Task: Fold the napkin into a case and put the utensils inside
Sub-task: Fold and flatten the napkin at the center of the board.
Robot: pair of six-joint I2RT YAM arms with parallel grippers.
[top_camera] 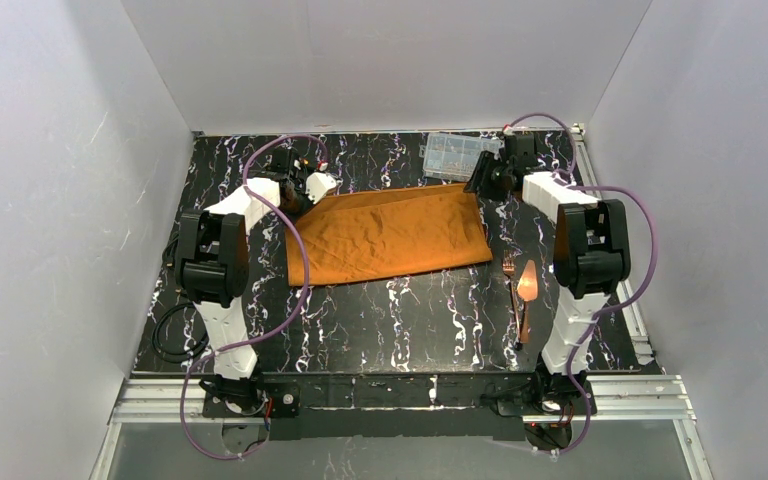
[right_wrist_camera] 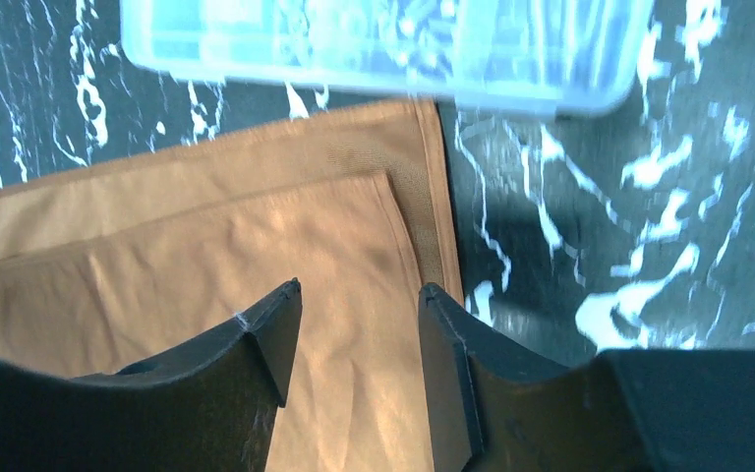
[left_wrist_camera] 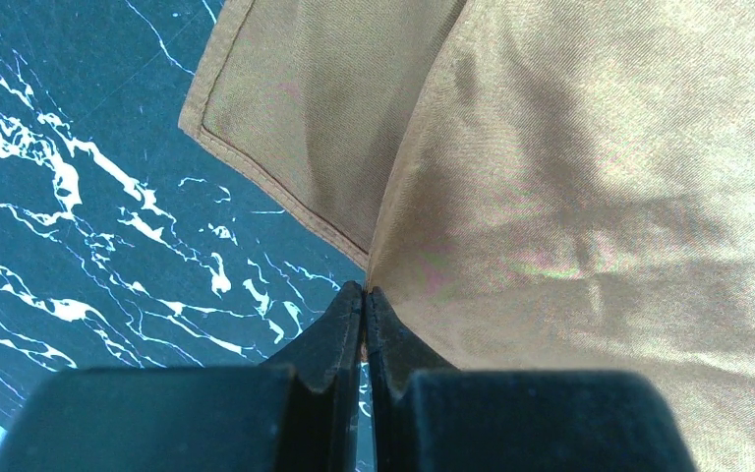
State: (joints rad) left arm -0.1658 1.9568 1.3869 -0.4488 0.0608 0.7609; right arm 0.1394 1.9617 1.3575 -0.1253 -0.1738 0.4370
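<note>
**Left clamped on the napkin's corner, right apart above it**

The napkin (top_camera: 390, 235) lies on the desk (top_camera: 390, 320) as a wide, rumpled rust-orange rectangle, folded once so that two layers show. At its far right corner the upper layer's hem sits a little inside the lower layer's hem, and both lie flat.

My left end effector (left_wrist_camera: 366, 300) is at the napkin's far left corner. Its fingers are pressed together with the cloth pinched at their tips. The upper layer rises from that pinch in a taut fold, while the hemmed lower layer lies on the desk underneath.

My right end effector (right_wrist_camera: 359, 295) hangs over the napkin's far right corner. Its fingers stand apart with nothing between them, and I see the cloth through the gap, below the tips. I cannot tell whether the tips touch the fabric.

A clear plastic box (right_wrist_camera: 383, 44) sits just beyond the napkin's far edge, by that same right corner, with small parts inside that are too blurred to name.

The utensils (top_camera: 520, 290) lie to the right of the napkin, off its near right corner and not touching it. They are copper-coloured and lie side by side, pointing away from me. One is a fork (top_camera: 509, 268), on the side nearer the napkin; the other has a broader blade.
</note>
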